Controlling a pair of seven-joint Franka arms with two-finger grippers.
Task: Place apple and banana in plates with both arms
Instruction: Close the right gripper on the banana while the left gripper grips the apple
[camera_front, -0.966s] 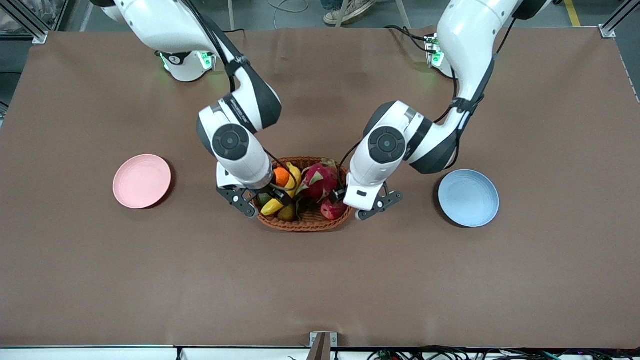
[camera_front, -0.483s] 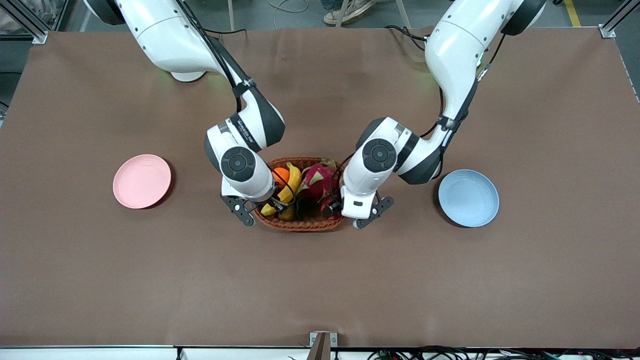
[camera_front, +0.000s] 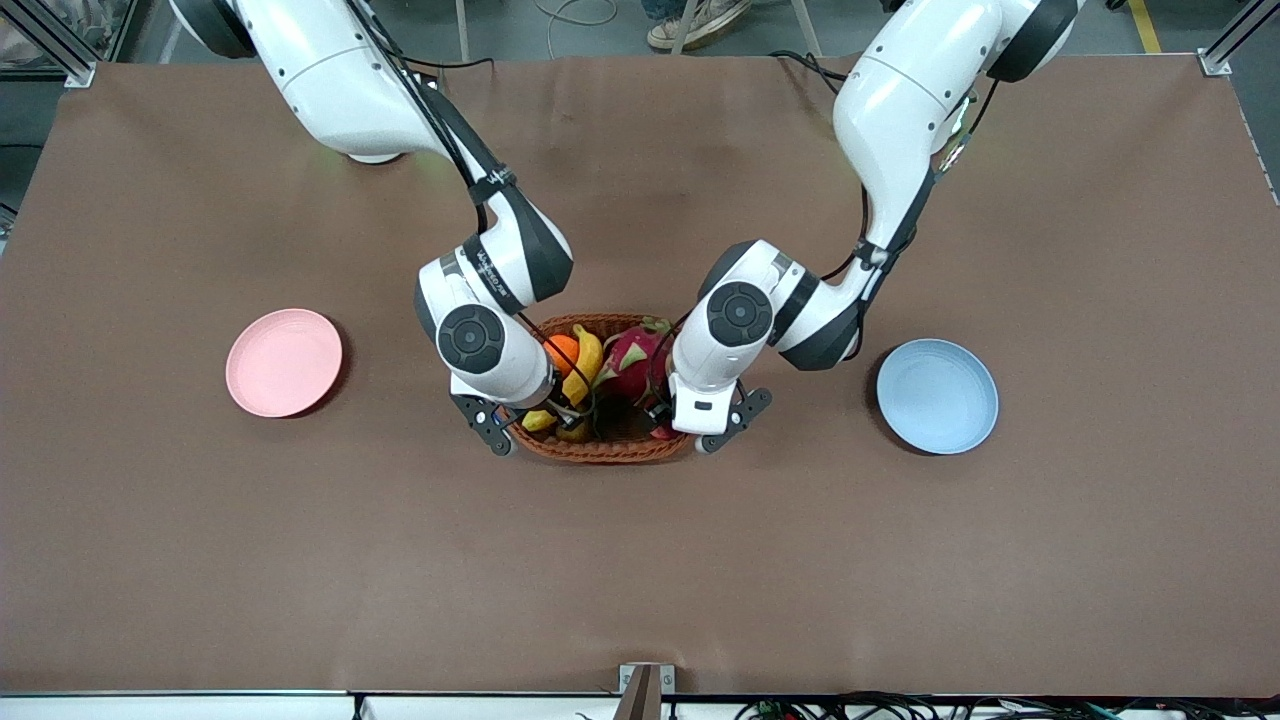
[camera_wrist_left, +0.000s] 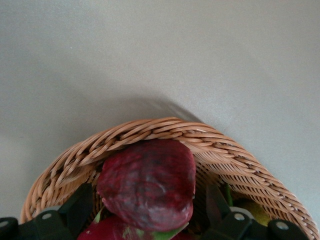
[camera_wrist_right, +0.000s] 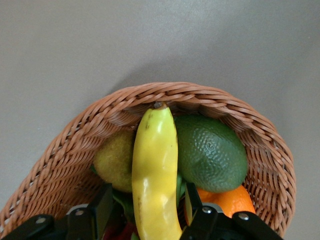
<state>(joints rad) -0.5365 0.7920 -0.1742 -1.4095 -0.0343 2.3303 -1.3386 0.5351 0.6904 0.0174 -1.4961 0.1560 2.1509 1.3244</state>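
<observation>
Banana (camera_wrist_right: 154, 170) sits in the wicker basket (camera_front: 600, 447) between the right gripper's (camera_wrist_right: 150, 210) fingers, which have just narrowed from wide apart to clasp it, so the pick looks begun. Apple (camera_wrist_left: 146, 184) lies at the basket's other end, between the left gripper's (camera_wrist_left: 150, 220) fingers, still spread wide after dropping lower. Pink plate (camera_front: 284, 361) and blue plate (camera_front: 937, 395) wait well apart on the worktop (camera_front: 640, 560).
</observation>
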